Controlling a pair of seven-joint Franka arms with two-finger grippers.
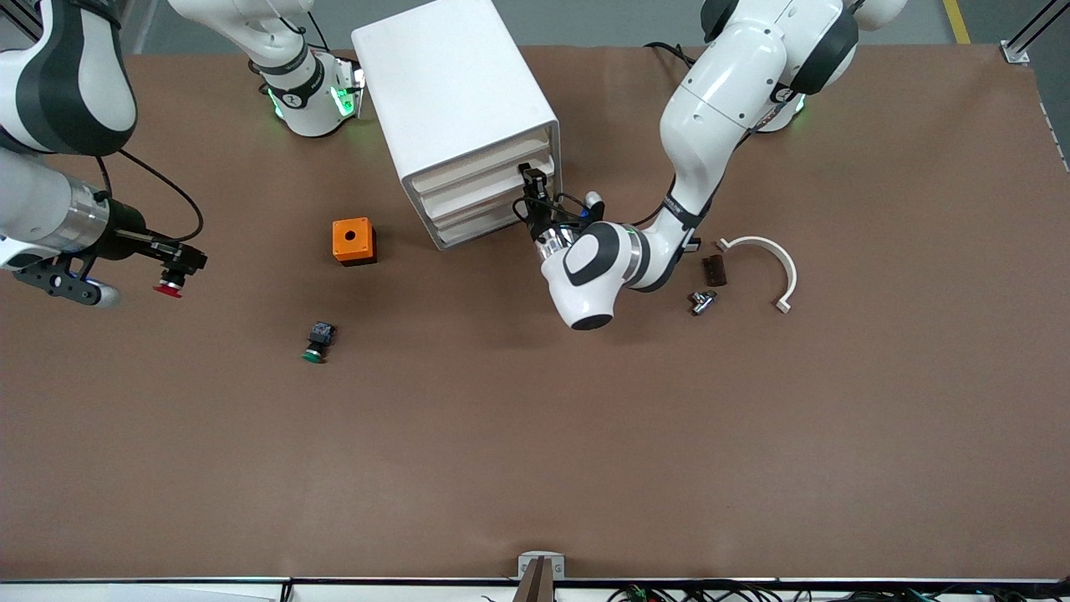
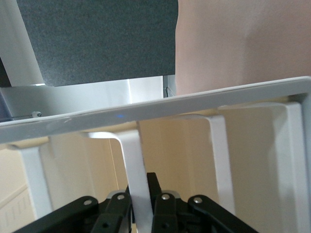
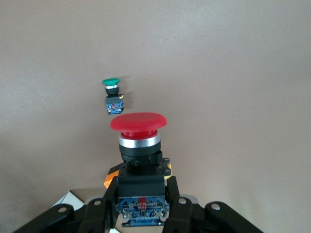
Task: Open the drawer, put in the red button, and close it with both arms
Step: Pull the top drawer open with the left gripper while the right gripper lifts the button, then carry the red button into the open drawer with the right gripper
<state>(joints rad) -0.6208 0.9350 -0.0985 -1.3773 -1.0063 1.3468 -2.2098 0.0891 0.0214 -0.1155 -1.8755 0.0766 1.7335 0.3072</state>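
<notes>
At the white drawer unit point(image 1: 468, 117), left gripper point(image 1: 532, 194) clamped on a drawer handle point(image 2: 133, 187). Well off toward the right arm's end, right gripper point(image 1: 171, 269) pinching the red button point(image 3: 138, 127) by its body: light, rigid, probably slick-capped.

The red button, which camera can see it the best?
The right wrist view: the red button fills the middle, cap, black body and blue base clear, pinched in the right gripper. The front view shows it only as a tiny red spot in that gripper, above the table's right-arm end. The left wrist view misses it.
</notes>
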